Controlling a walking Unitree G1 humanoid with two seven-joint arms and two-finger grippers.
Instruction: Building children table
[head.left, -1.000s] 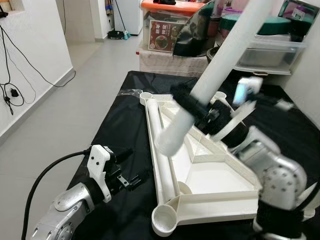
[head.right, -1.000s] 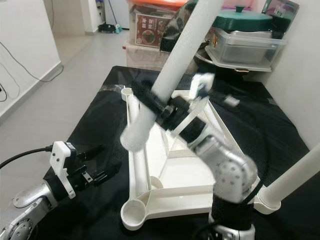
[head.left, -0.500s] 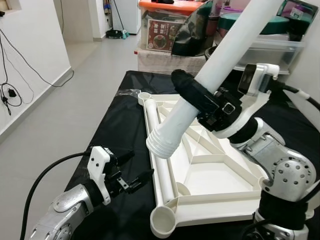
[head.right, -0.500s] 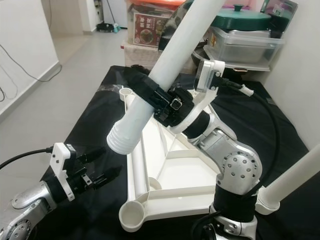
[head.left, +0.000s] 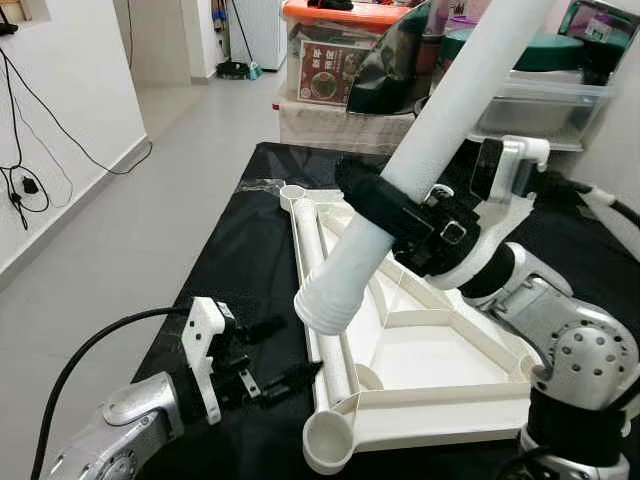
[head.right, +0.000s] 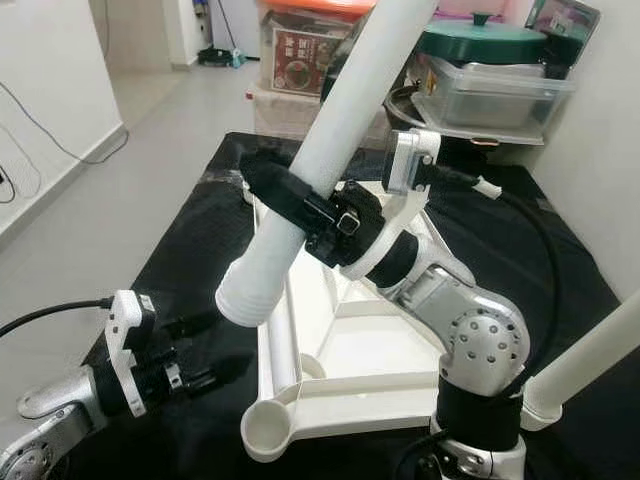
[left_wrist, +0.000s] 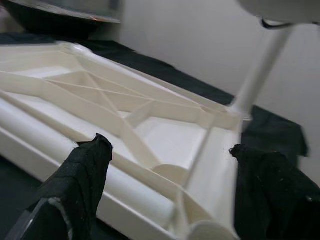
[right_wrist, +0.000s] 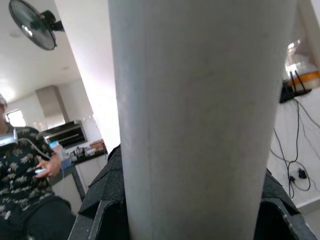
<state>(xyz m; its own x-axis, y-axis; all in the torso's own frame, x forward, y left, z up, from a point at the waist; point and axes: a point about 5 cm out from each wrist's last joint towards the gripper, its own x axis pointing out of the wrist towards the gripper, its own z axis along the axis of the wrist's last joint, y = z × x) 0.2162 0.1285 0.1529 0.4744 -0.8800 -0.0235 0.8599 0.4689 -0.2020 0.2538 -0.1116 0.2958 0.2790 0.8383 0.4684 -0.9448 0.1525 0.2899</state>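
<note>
Right gripper (head.left: 385, 205) raised above the white tabletop frame (head.left: 420, 345), forearm bent up from the elbow at the frame's near right corner, black fingers clamped round a long white table leg (head.left: 440, 130). Leg held tilted, ribbed lower end (head.left: 325, 305) hanging just above the frame's left rail, upper end running up and away toward the storage boxes. From the right wrist, leg (right_wrist: 195, 120) close against the lens with the black fingers (right_wrist: 107, 200) on either side of it.

Left gripper (head.left: 275, 365) low and stretched forward over the black cloth (head.left: 240, 240), just left of the frame's near left corner, fingers spread apart with nothing between them. From the left wrist, both black fingertips (left_wrist: 85, 165) seen wide apart, pointed at the frame's rail (left_wrist: 75, 145) and ribs.

Frame lying upside down on the black cloth, round leg socket (head.left: 327, 442) open at the near left corner, another socket (head.left: 291, 192) at the far left corner. Second white leg (head.right: 590, 360) already standing in the near right corner, leaning outward. Beyond the frame's far edge: an orange-lidded storage box (head.left: 340, 50) and a clear tub with a green lid (head.right: 490, 70). Left of the frame, grey floor tiles (head.left: 130, 220) and black cables (head.left: 20, 170) on the wall. In the right wrist view, a person in a patterned top (right_wrist: 25, 170), with a ceiling fan (right_wrist: 32, 30) above them.
</note>
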